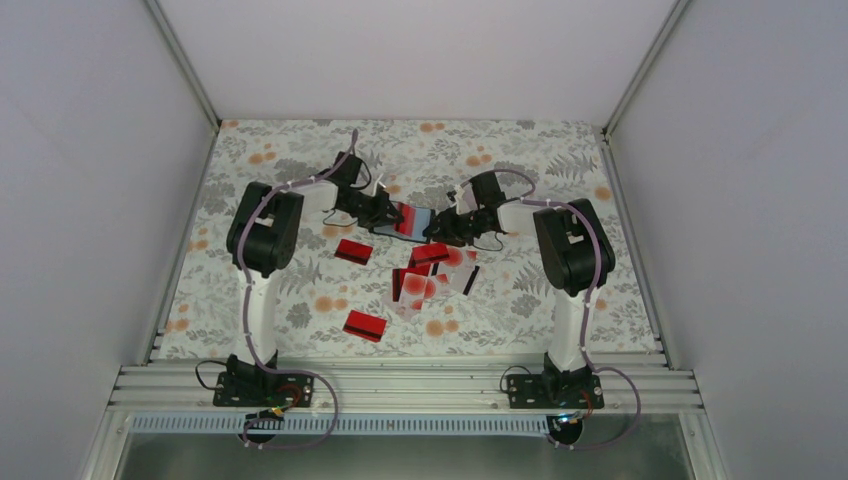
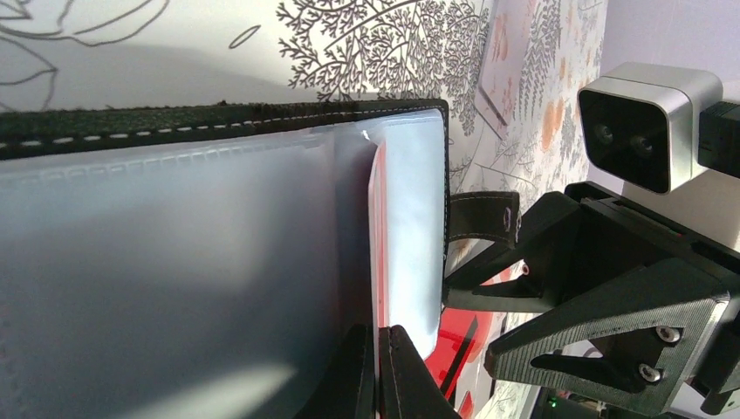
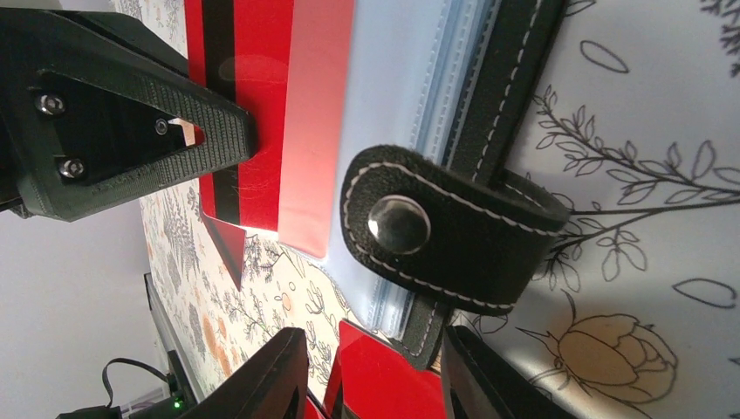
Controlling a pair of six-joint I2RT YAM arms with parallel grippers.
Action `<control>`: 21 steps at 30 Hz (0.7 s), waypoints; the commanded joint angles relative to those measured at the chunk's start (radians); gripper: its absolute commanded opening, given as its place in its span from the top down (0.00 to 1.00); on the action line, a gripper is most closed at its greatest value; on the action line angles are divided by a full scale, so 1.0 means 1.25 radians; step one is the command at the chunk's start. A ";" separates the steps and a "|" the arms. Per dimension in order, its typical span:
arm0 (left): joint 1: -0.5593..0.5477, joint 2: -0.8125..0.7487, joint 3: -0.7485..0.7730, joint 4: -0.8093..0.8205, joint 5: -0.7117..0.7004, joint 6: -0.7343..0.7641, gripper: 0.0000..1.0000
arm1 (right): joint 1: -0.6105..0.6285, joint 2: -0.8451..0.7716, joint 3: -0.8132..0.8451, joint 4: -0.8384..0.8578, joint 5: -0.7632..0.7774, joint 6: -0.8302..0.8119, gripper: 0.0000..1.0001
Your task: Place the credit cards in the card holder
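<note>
The black card holder (image 1: 412, 221) lies open on the flowered table between my two grippers, its clear pockets (image 2: 218, 279) facing up. My left gripper (image 2: 378, 349) is shut on the edge of a red credit card (image 2: 376, 227). That black-striped card (image 3: 236, 87) sits partly inside a clear pocket. My right gripper (image 3: 375, 380) is open at the holder's other side. Its fingers stand apart around the holder's black corner (image 3: 428, 327) and a glossy red card (image 3: 380, 371). I cannot tell whether they touch either. The holder's snap strap (image 3: 436, 227) curls up in front of them.
Loose credit cards lie on the table nearer the arms. One red card (image 1: 352, 250) lies to the left and another (image 1: 365, 325) lies nearer the front. A pile of red and whitish cards (image 1: 432, 275) is below the holder. White walls enclose the table.
</note>
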 commanded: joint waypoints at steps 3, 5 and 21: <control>-0.017 0.037 0.029 -0.046 -0.008 0.030 0.98 | 0.005 0.033 0.000 -0.007 0.015 -0.013 0.61; -0.020 0.040 0.038 -0.059 -0.011 0.037 0.98 | 0.005 0.032 0.002 -0.008 0.015 -0.014 0.61; -0.057 0.058 0.153 -0.248 -0.165 0.112 0.60 | 0.005 0.047 0.021 -0.009 0.008 -0.022 0.62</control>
